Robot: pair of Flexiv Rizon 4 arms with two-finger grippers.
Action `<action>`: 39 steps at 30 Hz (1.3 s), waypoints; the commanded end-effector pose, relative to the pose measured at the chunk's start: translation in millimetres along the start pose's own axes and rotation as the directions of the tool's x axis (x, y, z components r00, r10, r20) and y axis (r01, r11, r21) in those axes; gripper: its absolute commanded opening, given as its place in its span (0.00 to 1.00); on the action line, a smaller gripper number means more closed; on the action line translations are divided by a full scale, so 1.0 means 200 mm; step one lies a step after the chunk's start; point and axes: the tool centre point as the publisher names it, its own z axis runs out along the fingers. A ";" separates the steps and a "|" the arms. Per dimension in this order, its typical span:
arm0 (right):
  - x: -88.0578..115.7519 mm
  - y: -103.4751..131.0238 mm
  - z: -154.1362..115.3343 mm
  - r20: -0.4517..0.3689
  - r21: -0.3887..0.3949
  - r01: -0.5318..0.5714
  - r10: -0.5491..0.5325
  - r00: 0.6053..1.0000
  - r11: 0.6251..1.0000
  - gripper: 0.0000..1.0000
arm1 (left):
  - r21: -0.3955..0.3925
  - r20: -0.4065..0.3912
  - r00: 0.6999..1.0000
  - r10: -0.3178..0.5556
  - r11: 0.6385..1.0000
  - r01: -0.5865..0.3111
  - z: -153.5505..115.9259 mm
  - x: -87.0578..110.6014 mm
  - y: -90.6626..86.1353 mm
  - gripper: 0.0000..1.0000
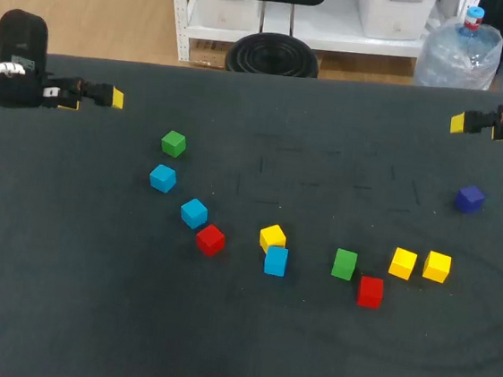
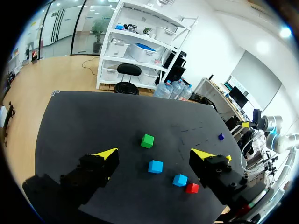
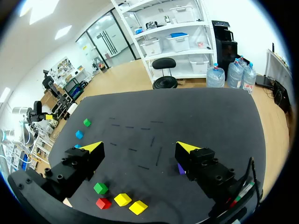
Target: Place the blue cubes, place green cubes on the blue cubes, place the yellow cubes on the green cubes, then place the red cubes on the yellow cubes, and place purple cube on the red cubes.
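— How far along with the stacking?

— Barely begun, by the look of it. No tower anywhere on the dark matte bench [image 1: 58, 312]. Only single cubes, scattered in a loose arc.

— Blues set out as a base?

— Hard to call it that. First small sky-blue cube [image 1: 162, 178] and second sky-blue cube [image 1: 194, 212] near each other toward the left, close to the left-hand green cube [image 1: 173, 143]. Third sky-blue cube [image 1: 275, 260] nearer the middle, apparently touching the leftmost yellow cube [image 1: 272, 238] side by side, not under it.

— And the rest?

— Left-hand red cube [image 1: 210, 239] just beside the second sky-blue cube. Toward the right: right-hand green cube [image 1: 344, 264], right-hand red cube [image 1: 370, 291], then middle yellow cube [image 1: 403, 263] and rightmost yellow cube [image 1: 437, 267] close together. Dark purple cube [image 1: 469, 199] well apart, nearest the right arm.

— Anything in the fingers?

— Nothing. Left gripper [image 2: 156, 153] spread wide and empty at the far left edge, green and blue cubes ahead of it. Right gripper [image 3: 140, 147] likewise wide and empty at the far right edge, with the dark purple cube partly hidden by one finger.

— So what remains?

— Everything, by this reckoning: blues, then green, yellow, red, purple on top.
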 end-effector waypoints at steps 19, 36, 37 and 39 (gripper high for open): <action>0.00 0.01 0.00 0.001 0.007 -0.001 0.001 1.000 1.000 1.00 | -0.008 -0.005 1.000 -0.002 1.000 0.002 0.00 0.00 -0.01 1.00; 0.00 0.01 0.00 0.001 0.007 -0.001 0.001 1.000 1.000 1.00 | -0.051 -0.040 0.995 0.089 0.995 -0.091 0.02 0.03 0.00 1.00; 0.00 0.01 0.00 0.001 0.007 -0.001 0.001 1.000 1.000 1.00 | -0.050 -0.044 0.994 0.104 0.993 -0.106 0.03 0.03 -0.01 1.00; 0.00 0.01 0.00 0.001 0.007 -0.001 0.001 1.000 1.000 1.00 | -0.054 -0.057 0.988 0.141 0.988 -0.144 0.04 0.04 -0.02 1.00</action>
